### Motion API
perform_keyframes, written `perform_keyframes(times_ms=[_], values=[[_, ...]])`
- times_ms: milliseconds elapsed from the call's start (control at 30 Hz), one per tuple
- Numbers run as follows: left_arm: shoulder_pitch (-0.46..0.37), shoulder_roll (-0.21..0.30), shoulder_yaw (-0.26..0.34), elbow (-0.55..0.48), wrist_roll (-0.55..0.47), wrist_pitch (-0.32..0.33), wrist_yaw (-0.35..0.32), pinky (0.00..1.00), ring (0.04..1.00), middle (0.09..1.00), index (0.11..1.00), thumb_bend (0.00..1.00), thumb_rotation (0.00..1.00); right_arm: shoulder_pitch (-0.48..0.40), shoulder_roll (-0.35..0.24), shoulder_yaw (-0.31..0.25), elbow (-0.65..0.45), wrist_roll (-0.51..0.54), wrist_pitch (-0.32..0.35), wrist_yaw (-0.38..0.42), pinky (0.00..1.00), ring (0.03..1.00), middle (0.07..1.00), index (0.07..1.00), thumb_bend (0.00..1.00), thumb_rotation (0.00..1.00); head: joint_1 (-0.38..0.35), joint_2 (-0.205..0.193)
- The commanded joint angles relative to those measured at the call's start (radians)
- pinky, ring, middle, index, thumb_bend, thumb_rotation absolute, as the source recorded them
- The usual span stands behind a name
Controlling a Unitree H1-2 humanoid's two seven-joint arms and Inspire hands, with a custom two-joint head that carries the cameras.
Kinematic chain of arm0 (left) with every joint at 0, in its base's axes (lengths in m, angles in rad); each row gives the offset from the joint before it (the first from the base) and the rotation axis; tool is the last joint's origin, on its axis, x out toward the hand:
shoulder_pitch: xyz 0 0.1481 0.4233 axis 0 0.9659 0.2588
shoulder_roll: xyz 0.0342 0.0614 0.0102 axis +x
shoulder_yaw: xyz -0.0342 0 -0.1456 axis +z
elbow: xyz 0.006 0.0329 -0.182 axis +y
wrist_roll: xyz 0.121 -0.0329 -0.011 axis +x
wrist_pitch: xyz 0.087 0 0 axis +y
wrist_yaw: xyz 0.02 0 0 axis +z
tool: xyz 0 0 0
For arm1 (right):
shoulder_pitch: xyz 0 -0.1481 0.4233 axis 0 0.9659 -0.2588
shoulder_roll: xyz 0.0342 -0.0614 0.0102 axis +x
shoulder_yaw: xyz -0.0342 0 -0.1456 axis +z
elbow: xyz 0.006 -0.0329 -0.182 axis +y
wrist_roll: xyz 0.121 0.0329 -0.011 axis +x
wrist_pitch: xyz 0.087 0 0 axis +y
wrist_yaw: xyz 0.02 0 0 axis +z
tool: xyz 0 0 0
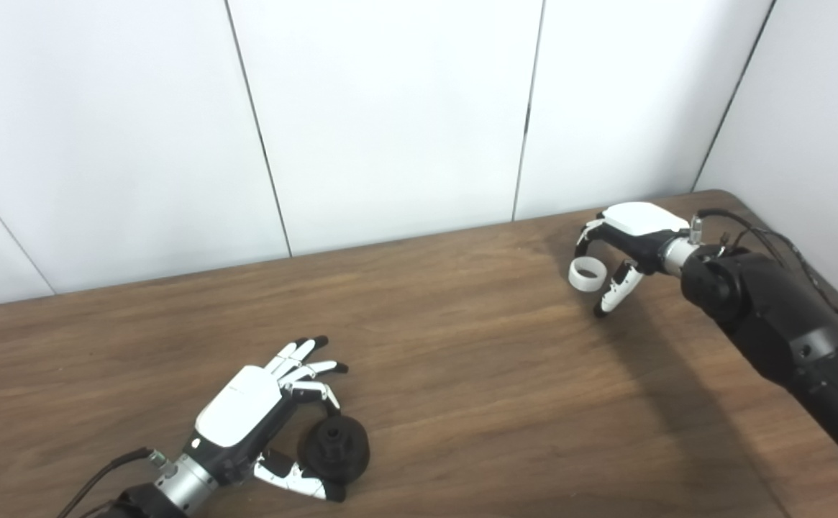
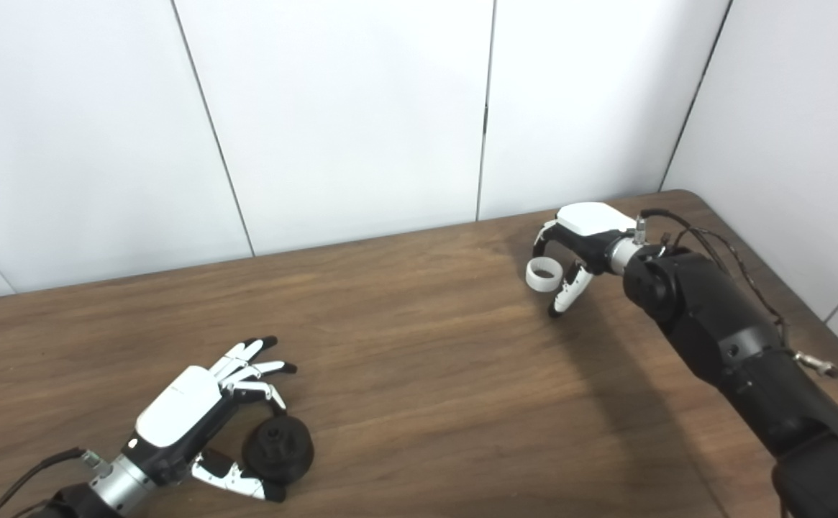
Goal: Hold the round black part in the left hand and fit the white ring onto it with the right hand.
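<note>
The round black part (image 1: 334, 447) lies on the wooden table (image 1: 462, 374) at the near left. My left hand (image 1: 249, 414) is pinching it: a curled finger touches its far edge and the thumb (image 1: 300, 480) presses its near edge, while the other fingers stay straight. The white ring (image 1: 586, 274) rests on the table at the far right. My right hand (image 1: 624, 248) arches over it, fingers curved down onto its far side. Its thumb (image 1: 616, 289) hangs just right of the ring with a small gap.
White wall panels (image 1: 390, 122) run along the table's far edge and right side. The table's rounded far-right corner (image 1: 721, 194) is close behind the right hand. Bare wood lies between the two hands.
</note>
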Motion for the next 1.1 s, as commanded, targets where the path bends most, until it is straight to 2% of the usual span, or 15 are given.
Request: perform_keyframes(times_ms=[0,233,333,367,400,467,567,1067], values=[[0.006,0.030,-0.005,-0.009,0.018,0.000,-0.024,1.00,1.000,0.854,0.481,0.52,0.06,-0.041,-0.041,-0.023,-0.022,-0.003,0.002,-0.011,0.92,0.972,0.897,0.727,0.81,0.25,0.000,0.001],[0.004,0.028,-0.011,-0.005,0.016,0.000,-0.008,1.00,1.000,0.852,0.481,0.52,0.06,-0.028,-0.030,-0.029,-0.016,-0.004,-0.010,-0.048,0.94,0.963,0.887,0.707,0.81,0.24,0.003,0.000],[0.007,0.028,-0.006,-0.010,0.018,0.000,-0.016,1.00,1.000,0.852,0.481,0.52,0.06,-0.015,-0.011,-0.037,-0.017,-0.015,0.002,-0.097,0.99,0.964,0.867,0.616,0.79,0.22,0.007,0.003],[0.008,0.028,-0.003,-0.014,0.019,0.000,-0.020,1.00,1.000,0.854,0.481,0.52,0.06,-0.011,-0.004,-0.036,-0.013,-0.026,0.002,-0.124,1.00,0.961,0.852,0.553,0.66,0.18,0.007,0.003],[0.010,0.028,-0.001,-0.017,0.019,0.000,-0.023,1.00,1.000,0.854,0.481,0.52,0.06,-0.009,-0.001,-0.035,-0.010,-0.033,0.000,-0.142,1.00,0.961,0.835,0.512,0.58,0.16,0.007,0.003],[0.011,0.029,0.000,-0.020,0.021,0.000,-0.021,1.00,1.000,0.853,0.481,0.52,0.06,-0.008,0.003,-0.027,-0.007,-0.050,-0.002,-0.168,1.00,0.971,0.827,0.490,0.54,0.14,0.007,0.004],[0.010,0.034,-0.003,-0.019,0.020,0.000,-0.018,1.00,1.000,0.853,0.481,0.52,0.06,-0.010,0.006,-0.020,0.000,-0.065,-0.006,-0.190,1.00,0.997,0.828,0.484,0.53,0.14,0.005,0.005],[0.011,0.032,0.003,-0.010,0.018,0.000,-0.002,1.00,0.999,0.848,0.481,0.52,0.06,-0.015,0.003,-0.018,-0.005,-0.070,0.000,-0.178,1.00,1.000,0.850,0.483,0.53,0.14,0.013,0.000]])
